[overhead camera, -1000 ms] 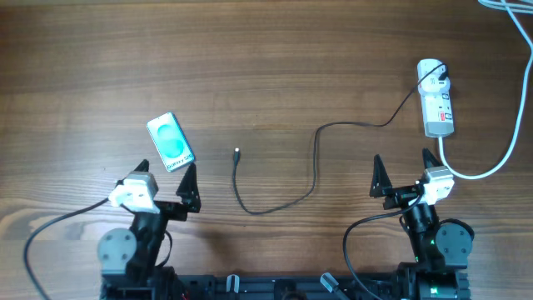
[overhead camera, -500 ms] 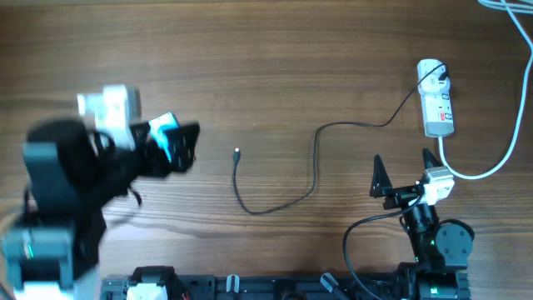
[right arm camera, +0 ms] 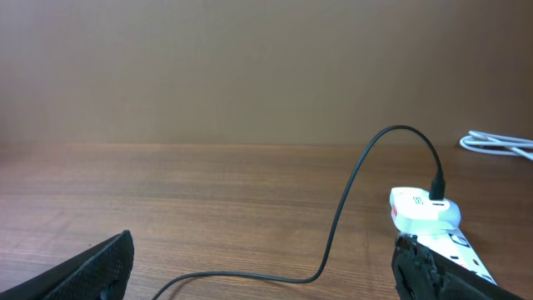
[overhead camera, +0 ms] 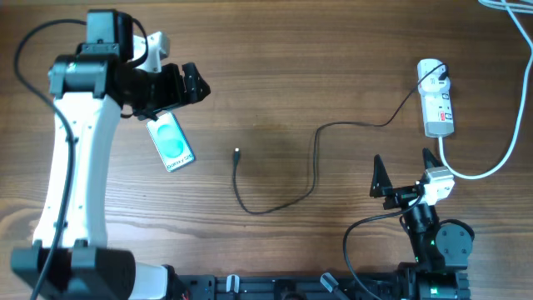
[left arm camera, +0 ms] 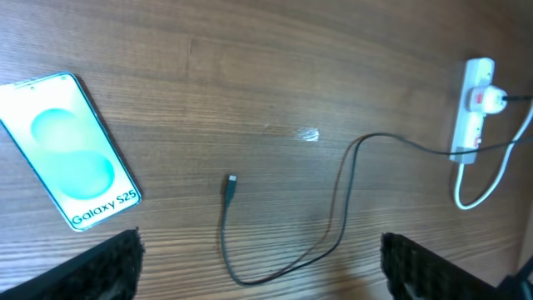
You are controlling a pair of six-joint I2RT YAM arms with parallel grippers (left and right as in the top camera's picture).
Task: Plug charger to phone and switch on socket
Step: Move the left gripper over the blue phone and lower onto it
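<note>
STEP (judged): fetch charger (overhead camera: 315, 162) tip | left pincer (overhead camera: 193, 83): released, hovers just beyond phone (overhead camera: 171, 142) | right pincer (overhead camera: 401, 158): released, well right of phone | charger tip: on bench (overhead camera: 291, 50), near right of phone; plug at socket (overhead camera: 435, 98) | METHOD: grip connector body square, aim at phone's lettered end.

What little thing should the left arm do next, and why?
Probably lower the left gripper toward the charger's connector tip. The gripper hovers open and empty. The tip lies loose near the middle of the left wrist view, apart from the phone, and the cable's other end already sits at the socket. The tip likely needs picking up first.
</note>
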